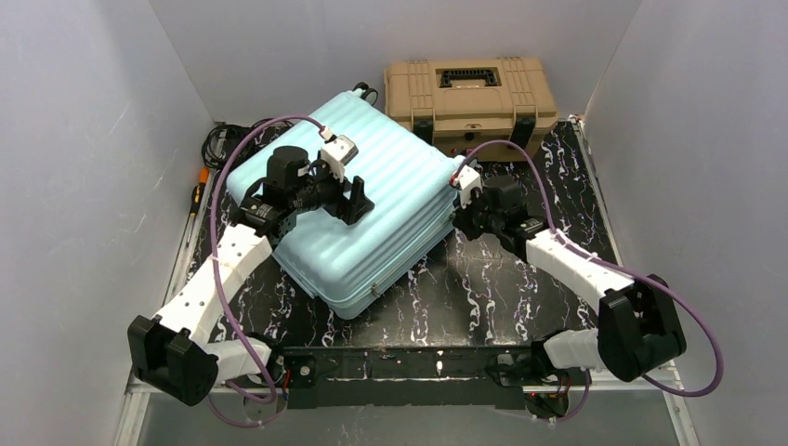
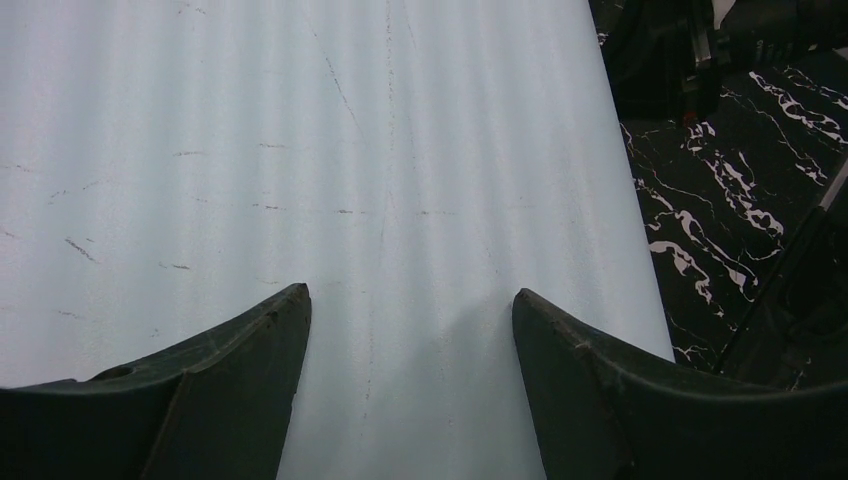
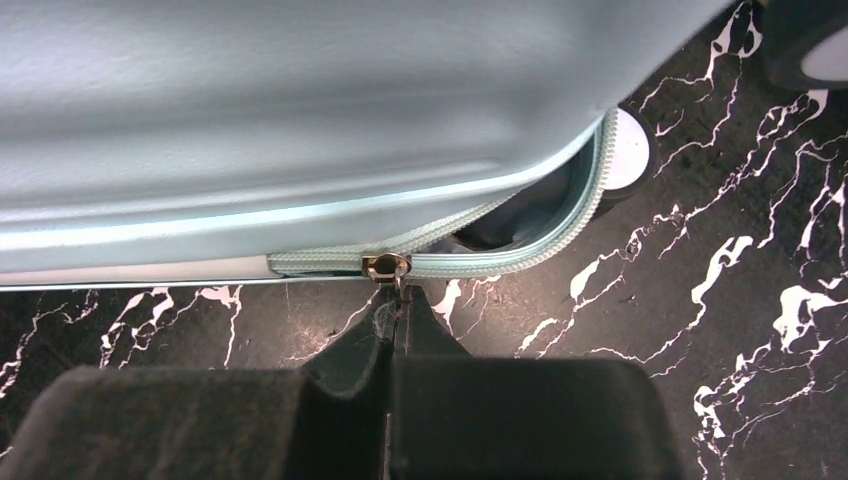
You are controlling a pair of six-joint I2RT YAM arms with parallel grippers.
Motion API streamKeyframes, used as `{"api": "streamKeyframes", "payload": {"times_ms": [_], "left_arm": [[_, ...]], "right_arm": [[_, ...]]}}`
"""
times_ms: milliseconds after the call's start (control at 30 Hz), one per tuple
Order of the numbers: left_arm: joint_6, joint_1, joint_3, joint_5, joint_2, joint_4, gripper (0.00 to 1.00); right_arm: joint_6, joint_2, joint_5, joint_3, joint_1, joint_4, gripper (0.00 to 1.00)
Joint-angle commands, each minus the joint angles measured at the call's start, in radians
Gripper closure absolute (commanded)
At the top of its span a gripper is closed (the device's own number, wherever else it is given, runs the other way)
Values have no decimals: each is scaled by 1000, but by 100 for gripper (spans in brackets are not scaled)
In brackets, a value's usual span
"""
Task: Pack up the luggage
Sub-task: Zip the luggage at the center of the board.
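Now left claw [image 2: 410, 300] wide over luggage [image 1: 400, 186], right claw [image 3: 395, 312] tight on zipper pull [image 3: 397, 287].

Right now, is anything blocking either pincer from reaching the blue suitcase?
Nothing visible does. The left pincer hangs open right over the luggage with only bare shell below, and the right pincer is shut on its zipper pull.

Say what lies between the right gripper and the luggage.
Only the zipper pull, leading from the luggage into the shut right gripper; right wrist view shows it.
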State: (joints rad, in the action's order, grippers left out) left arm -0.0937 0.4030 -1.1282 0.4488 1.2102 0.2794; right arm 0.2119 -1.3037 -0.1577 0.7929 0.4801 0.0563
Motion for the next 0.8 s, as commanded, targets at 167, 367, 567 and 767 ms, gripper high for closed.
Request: {"api": "streamKeyframes", "payload": {"times_ms": [167, 367, 567, 767], "left_arm": [[-46, 37, 117, -185, 20, 95, 33], [-50, 43, 134, -189, 12, 95, 34], [-48, 44, 140, -188, 7, 93, 34], [-64, 47, 122, -190, -1, 103, 30]], "right_arm": [[-53, -45, 84, 80, -174, -22, 99], [-74, -100, 55, 101, -238, -32, 99], [-84, -152, 55, 136, -274, -47, 99], [102, -140, 0, 140, -275, -61, 99]]}}
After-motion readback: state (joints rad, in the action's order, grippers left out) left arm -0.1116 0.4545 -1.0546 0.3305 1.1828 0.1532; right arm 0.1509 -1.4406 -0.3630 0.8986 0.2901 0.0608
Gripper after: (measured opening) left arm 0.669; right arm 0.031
